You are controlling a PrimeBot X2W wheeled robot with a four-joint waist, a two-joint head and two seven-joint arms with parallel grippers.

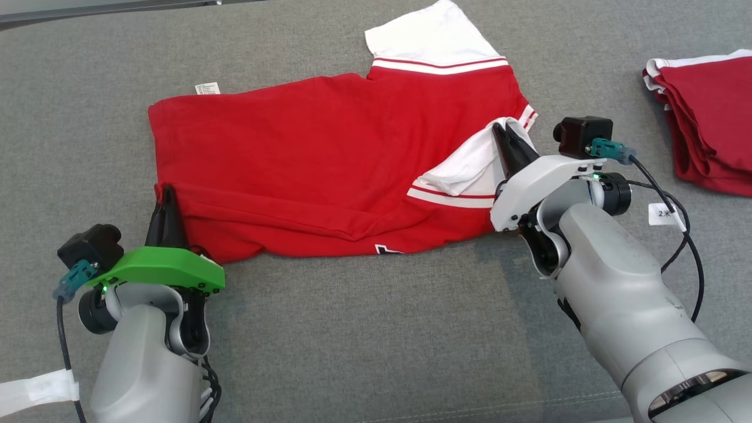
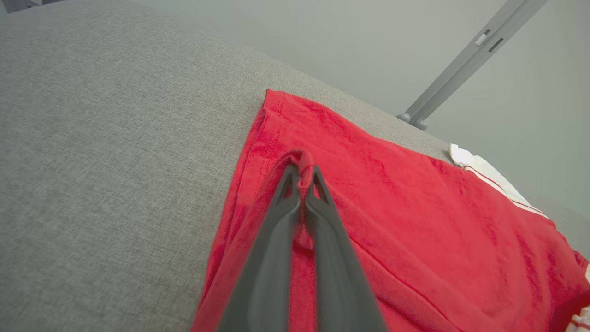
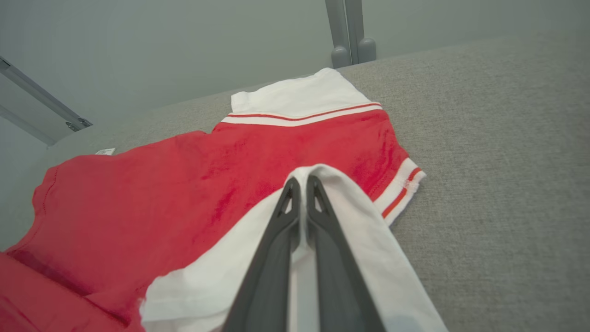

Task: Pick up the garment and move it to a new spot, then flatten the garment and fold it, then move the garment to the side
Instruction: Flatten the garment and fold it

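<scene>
Head view: the garment (image 1: 305, 153), a red knit T-shirt with white sleeves and striped trim, lies spread sideways on the grey woven fabric surface (image 1: 376, 329), its hem toward my left and its sleeves toward my right. My left gripper (image 1: 167, 192), under its green cover, stands at the near hem corner. My right gripper (image 1: 504, 134) stands at the near white sleeve (image 1: 464, 170), which is raised and turned in over the red body. A stack of folded red clothes (image 1: 711, 117) sits well apart at the right edge.

Left wrist view: my left gripper (image 2: 302, 168) is closed, with a small bunch of red hem cloth (image 2: 302, 159) pinched between the tips. The rest of the garment (image 2: 405, 198) lies flat beyond.

Right wrist view: my right gripper (image 3: 303, 180) is closed, and the white sleeve (image 3: 368, 240) is nipped at the tips and drapes down both sides of the fingers. The far white sleeve (image 3: 299, 94) lies flat.

I judge this to be the folding step: I hold both ends of the near long edge. The next move calls for lifting both ends together and carrying them across at an even pace, so the crease runs straight and neither pinch slips.
</scene>
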